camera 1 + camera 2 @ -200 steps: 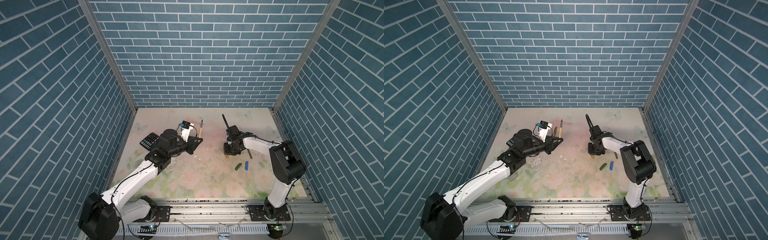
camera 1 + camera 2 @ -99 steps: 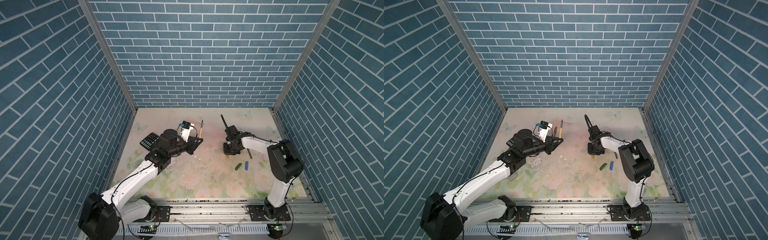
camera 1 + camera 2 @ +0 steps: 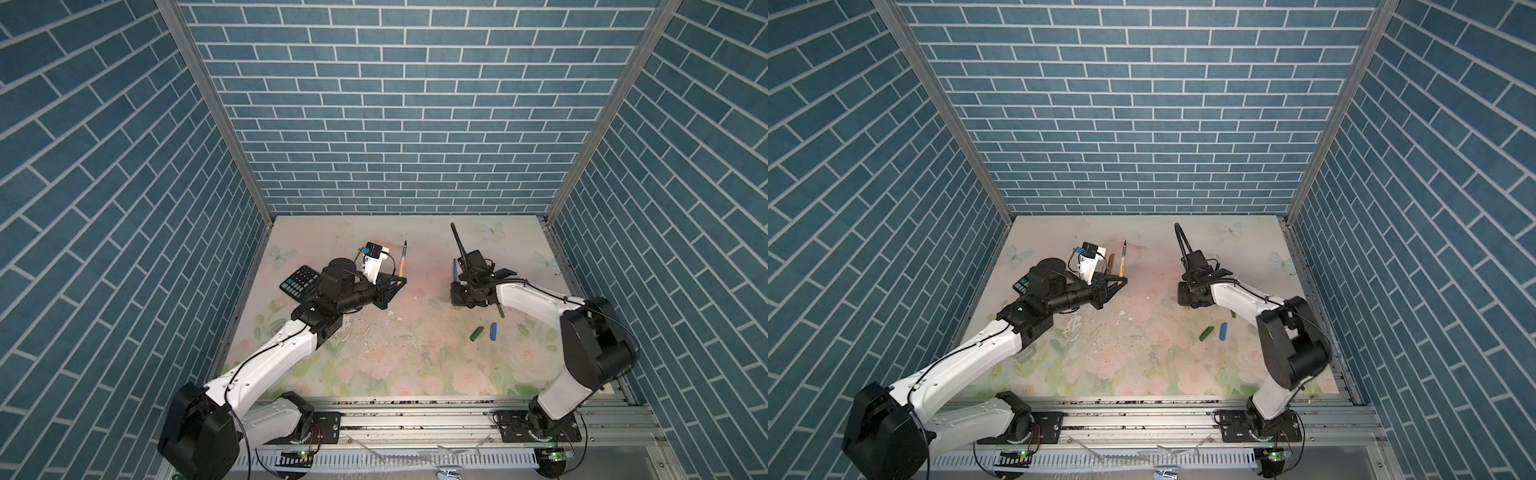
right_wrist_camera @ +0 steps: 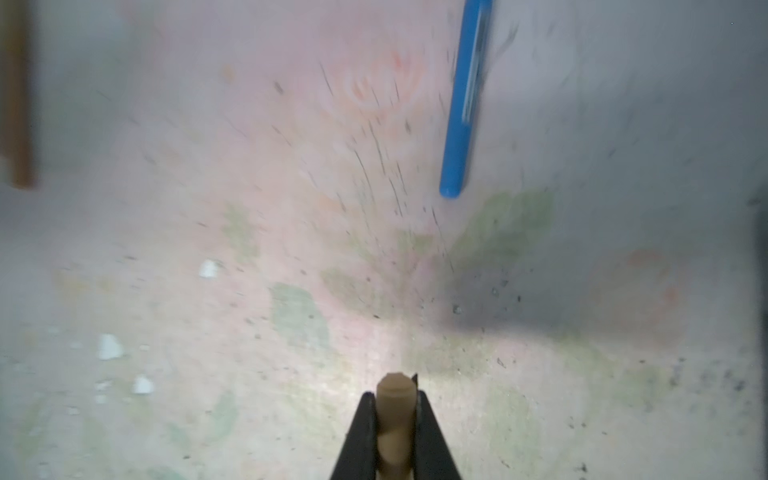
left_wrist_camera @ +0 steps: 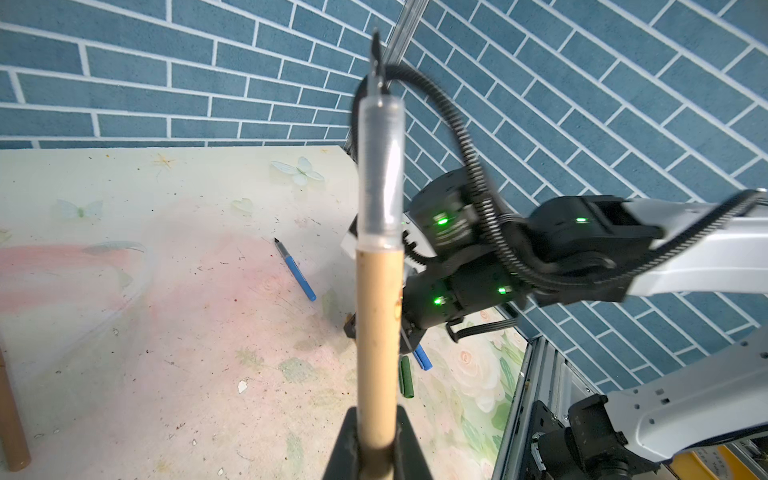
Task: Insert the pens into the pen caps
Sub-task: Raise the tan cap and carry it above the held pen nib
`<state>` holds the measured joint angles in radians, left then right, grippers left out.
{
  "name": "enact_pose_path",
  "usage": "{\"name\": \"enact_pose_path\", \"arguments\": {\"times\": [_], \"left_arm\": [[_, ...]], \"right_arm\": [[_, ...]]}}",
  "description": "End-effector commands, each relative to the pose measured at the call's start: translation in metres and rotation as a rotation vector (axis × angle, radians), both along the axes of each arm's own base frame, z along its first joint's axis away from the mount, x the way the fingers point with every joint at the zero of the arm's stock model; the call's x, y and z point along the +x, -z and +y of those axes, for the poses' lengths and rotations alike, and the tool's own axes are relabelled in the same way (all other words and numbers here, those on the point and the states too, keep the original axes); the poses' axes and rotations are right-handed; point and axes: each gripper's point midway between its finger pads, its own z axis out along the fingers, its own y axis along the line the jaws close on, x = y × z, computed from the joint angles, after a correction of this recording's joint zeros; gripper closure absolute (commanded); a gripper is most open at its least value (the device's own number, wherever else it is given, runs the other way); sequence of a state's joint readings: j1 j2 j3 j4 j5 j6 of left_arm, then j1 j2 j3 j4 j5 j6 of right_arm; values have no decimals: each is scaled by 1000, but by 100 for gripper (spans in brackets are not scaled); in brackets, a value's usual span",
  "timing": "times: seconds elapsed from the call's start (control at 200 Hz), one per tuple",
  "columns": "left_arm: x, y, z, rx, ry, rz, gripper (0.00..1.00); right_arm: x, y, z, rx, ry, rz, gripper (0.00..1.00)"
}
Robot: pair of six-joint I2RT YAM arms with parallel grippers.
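- Over at the far left of the floral table [image 3: 428, 353]: black calculator [image 3: 300, 282], lying flat, near edge tucked behind the left arm's wrist joint.
- Just right of that, left gripper [image 3: 400, 282] raised clear of the table, jaws clamped tight on the lower shaft of a gold-brown pen [image 3: 402, 262]. Pen held upright, dark pointed tip at the top, clear grip section just below it in the left wrist view.
- Right behind the left wrist camera in a top view, a second gold-brown stick [image 3: 1111, 262] flat on the table. Bare pen or capped pen, cannot tell.
- Moving to centre-right: blue pen [image 3: 455, 272] flat on the table, uncapped, dark tip toward the back wall, just beside the right arm's wrist.
- Next, right gripper [image 4: 395, 397] pointed down, low over the table, jaws closed snug on a gold-brown pen cap [image 4: 394, 415], stubby end poking out past the fingertips. Touching the surface or just above it, cannot tell.
- A little further right, dark green pen [image 3: 500, 311], mostly hidden under the right arm's white link, only a short end showing.
- Toward the front edge, dark green pen cap [image 3: 476, 333] and blue pen cap [image 3: 493, 331] lying loose, side by side, near each other but apart, well clear of both grippers.
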<state>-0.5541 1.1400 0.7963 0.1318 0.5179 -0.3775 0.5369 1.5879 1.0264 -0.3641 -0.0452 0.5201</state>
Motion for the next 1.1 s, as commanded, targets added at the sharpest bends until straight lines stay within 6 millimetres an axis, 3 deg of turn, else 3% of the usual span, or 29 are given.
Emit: {"name": "enact_pose_path", "arguments": {"times": [0.0, 0.28, 0.35, 0.445, 0.6, 0.795, 1.095], "left_arm": [[-1, -14, -6, -24, 21, -62, 100], [-22, -10, -26, 12, 107, -125, 100], [-29, -9, -32, 32, 137, -136, 100], [-38, -5, -39, 54, 180, -143, 100], [-52, -2, -49, 78, 237, -154, 100], [-58, 0, -53, 90, 266, -157, 100], [-59, 0, -54, 90, 270, -155, 100]], "right_arm": [[14, -81, 10, 202, 45, -273, 88], [-16, -249, 7, 525, 34, -745, 88], [-27, -281, 12, 606, 2, -809, 88], [-42, -310, 22, 672, -51, -853, 89], [-60, -331, 44, 762, -131, -862, 89], [-71, -339, 57, 784, -180, -863, 90], [-71, -323, 62, 778, -176, -826, 91]]}}
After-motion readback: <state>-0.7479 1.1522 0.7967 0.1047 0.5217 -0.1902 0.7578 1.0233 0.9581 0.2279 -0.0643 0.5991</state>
